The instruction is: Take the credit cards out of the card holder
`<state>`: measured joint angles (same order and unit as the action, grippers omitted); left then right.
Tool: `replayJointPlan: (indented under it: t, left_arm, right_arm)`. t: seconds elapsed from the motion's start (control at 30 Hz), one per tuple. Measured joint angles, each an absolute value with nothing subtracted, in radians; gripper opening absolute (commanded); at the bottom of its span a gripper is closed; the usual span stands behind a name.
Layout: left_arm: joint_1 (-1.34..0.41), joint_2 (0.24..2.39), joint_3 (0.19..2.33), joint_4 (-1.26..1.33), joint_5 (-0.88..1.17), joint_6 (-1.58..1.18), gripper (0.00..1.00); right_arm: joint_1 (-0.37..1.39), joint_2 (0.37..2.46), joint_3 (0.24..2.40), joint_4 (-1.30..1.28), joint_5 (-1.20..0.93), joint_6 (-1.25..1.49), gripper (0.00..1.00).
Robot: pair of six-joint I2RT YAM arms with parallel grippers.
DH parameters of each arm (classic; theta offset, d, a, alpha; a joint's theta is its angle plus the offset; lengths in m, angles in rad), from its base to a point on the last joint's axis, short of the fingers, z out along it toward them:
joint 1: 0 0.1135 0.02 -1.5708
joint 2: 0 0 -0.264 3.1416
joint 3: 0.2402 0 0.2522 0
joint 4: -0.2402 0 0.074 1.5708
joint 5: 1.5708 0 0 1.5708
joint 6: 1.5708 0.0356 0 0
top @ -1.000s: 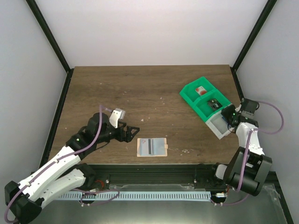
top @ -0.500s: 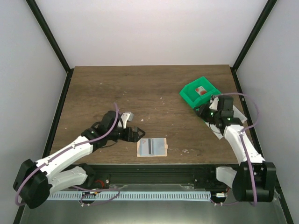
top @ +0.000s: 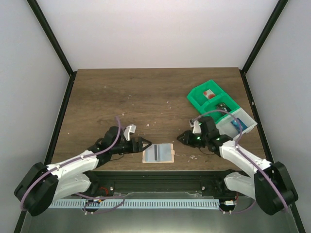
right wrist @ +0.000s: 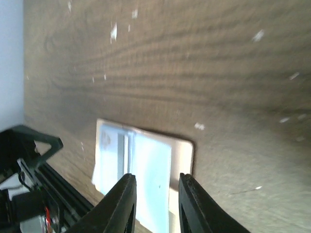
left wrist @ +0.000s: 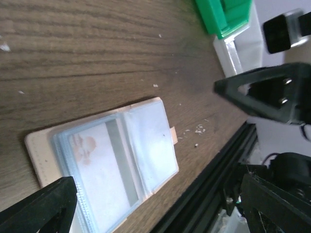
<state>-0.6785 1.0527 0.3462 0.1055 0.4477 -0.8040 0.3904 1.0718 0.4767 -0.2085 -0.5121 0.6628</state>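
Observation:
The tan card holder (top: 158, 153) lies open and flat near the table's front edge, between my two grippers. A pale blue-grey credit card (top: 153, 153) with a dark stripe sits in its left pocket, and it also shows in the left wrist view (left wrist: 97, 165). The dark card is in the tray's white compartment. My left gripper (top: 147, 143) is wide open and empty just left of the holder (left wrist: 146, 141), low over the table. My right gripper (top: 179, 137) is open and empty just right of the holder (right wrist: 182, 150), with its fingers (right wrist: 121, 204) pointing at the right edge.
A green-and-white compartment tray (top: 198, 97) holding small items stands at the back right; its green wall also shows in the left wrist view (left wrist: 214, 19). The black rail of the table's front edge (left wrist: 218, 184) runs close below the holder. White crumbs dot the wood.
My right arm has swung from the tray down and left to the holder's right side. My left gripper has moved lower at the holder's left edge. The holder has not moved.

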Motion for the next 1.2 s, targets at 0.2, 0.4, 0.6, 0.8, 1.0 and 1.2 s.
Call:
replayJointPlan:
  t: [0.2, 0.4, 0.6, 0.8, 1.0, 1.2]
  left_arm:
    - [-0.678, 1.117, 0.242, 0.326, 0.517, -0.904, 0.95]
    - [-0.678, 1.145, 0.235, 0.38, 0.533, -0.923, 0.96]
    - [-0.678, 1.097, 0.236, 0.31, 0.508, -0.894, 0.98]
    - [-0.678, 0.936, 0.234, 0.229, 0.419, -0.886, 0.99]
    - [-0.673, 0.781, 0.22, 0.167, 0.334, -0.891, 1.0]
    - [-0.653, 0.692, 0.215, 0.098, 0.298, -0.891, 1.0]
  right_arm:
    - [0.587, 1.182, 0.463, -0.147, -0.476, 0.704, 0.26]
    - [0.654, 1.271, 0.49, -0.112, -0.455, 0.731, 0.26]
    - [0.719, 1.316, 0.549, -0.083, -0.432, 0.748, 0.23]
    - [0.778, 1.407, 0.601, -0.07, -0.398, 0.764, 0.23]
    - [0.852, 1.478, 0.641, -0.076, -0.362, 0.78, 0.23]
    - [0.884, 1.564, 0.664, -0.072, -0.326, 0.788, 0.23]
